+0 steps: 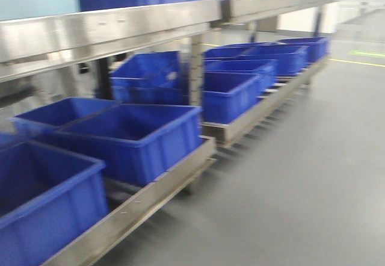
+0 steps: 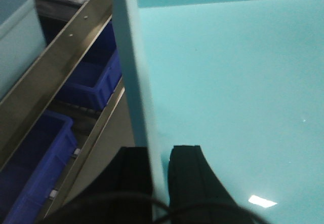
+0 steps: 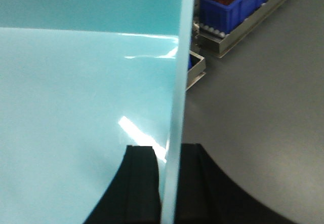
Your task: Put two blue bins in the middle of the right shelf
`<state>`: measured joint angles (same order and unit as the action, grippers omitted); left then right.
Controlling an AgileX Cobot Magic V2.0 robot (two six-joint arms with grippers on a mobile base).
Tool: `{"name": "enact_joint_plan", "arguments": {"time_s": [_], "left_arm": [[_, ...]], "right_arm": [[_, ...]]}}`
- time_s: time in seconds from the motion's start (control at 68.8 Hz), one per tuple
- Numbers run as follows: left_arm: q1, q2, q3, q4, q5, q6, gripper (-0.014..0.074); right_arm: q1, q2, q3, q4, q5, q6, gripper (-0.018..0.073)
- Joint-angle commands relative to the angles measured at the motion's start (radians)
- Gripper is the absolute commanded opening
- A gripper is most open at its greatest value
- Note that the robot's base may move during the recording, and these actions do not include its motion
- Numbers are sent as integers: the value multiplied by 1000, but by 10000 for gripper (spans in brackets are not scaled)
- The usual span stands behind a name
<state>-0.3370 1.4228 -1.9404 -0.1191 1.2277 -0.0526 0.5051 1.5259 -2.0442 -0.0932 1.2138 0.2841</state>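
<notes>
In the left wrist view, a steel shelf rail (image 2: 55, 57) runs from 7 o'clock up to 12 o'clock. Dark blue bins (image 2: 91, 82) sit on the level beneath it, at 9 and 7 o'clock. Just right of the rail rises the thin side wall of a pale blue bin (image 2: 132, 57). Its smooth inner face fills the picture from centre to 3 o'clock. At 6 o'clock the left gripper (image 2: 161, 155) pinches that wall, one black finger (image 2: 134, 168) outside it and one inside.

The front view is blurred. A big dark blue crate (image 1: 42, 200) stands at 8 o'clock, and another (image 1: 132, 136) stands just left of centre. More crates line the low shelf (image 1: 156, 197) toward 1 o'clock. An upper steel shelf (image 1: 108, 25) crosses from 9 to 1 o'clock, and grey floor (image 1: 313, 157) spreads from 3 to 5 o'clock.

In the right wrist view the pale bin's inside lies from 9 o'clock to centre, and its right wall stands edge-on at 12 o'clock. At 6 o'clock the right gripper (image 3: 169, 155) is clamped on that wall, a finger on each side. A dark blue tote (image 3: 233, 3) sits on a roller rack at 1 o'clock.
</notes>
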Motion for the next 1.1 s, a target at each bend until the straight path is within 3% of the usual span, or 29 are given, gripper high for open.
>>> {"name": "enact_joint_plan", "arguments": {"time_s": [0.0,1.09], "left_arm": [[-1,-10,-13,-25,-22,17,-111],[-1,-10,-13,-23,-22,17,-111]], "right_arm": [[-4,-10,-10,-39,-44,-12,-153],[-4,-10,-10,-39,-44,-12,-153]]}}
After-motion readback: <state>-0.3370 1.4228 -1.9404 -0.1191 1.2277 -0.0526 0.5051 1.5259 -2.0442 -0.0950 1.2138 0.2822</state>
